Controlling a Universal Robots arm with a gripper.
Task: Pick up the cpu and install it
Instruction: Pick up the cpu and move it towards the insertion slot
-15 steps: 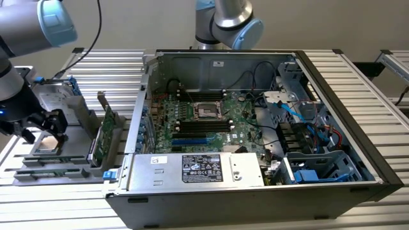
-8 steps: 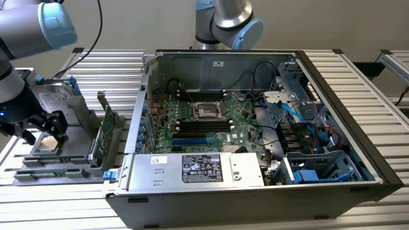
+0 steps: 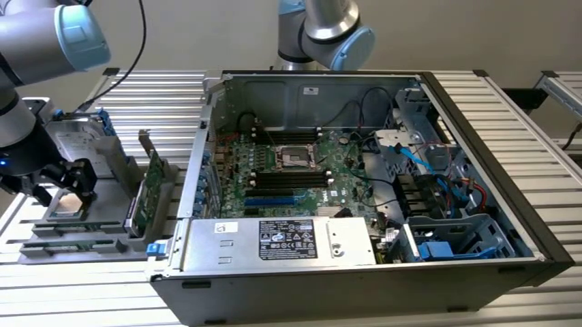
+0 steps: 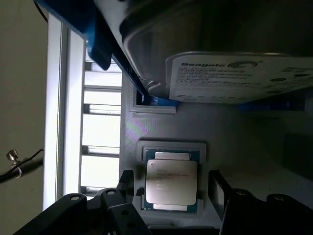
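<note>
Down on the gray parts tray [image 3: 54, 235], at the exterior view's left, the cpu [image 3: 65, 204] lay flat in its own shallow square recess, its dull silver top facing up and a green border showing round the metal in the wrist view [image 4: 171, 178]. The arm's gripper [image 3: 64, 189] hung directly over the chip with its jaws spread wide, one to either side. In the wrist view the gripper [image 4: 171, 190] straddled the recess, and its dark fingers [image 4: 126, 188] stood clear of the chip's edges, gripping nothing. Just beyond the chip on the same tray, a silver hard drive [image 4: 234, 73] with a white label stood on edge in a blue-trimmed holder, seen in the exterior view behind the gripper [image 3: 73, 139]. Green circuit cards [image 3: 157, 178] stood upright along the tray's side nearest the computer. Beside the tray, toward the exterior view's right, an open computer case [image 3: 482, 129] lay on the slatted metal table [image 3: 155, 95] with its motherboard [image 3: 272, 178] exposed. The board's square socket [image 3: 296, 158] sat near its middle, well apart from the chip, and a boxed power supply [image 3: 282, 240] filled the case's near edge. A second robot arm [image 3: 328, 30] rose behind the case.
</note>
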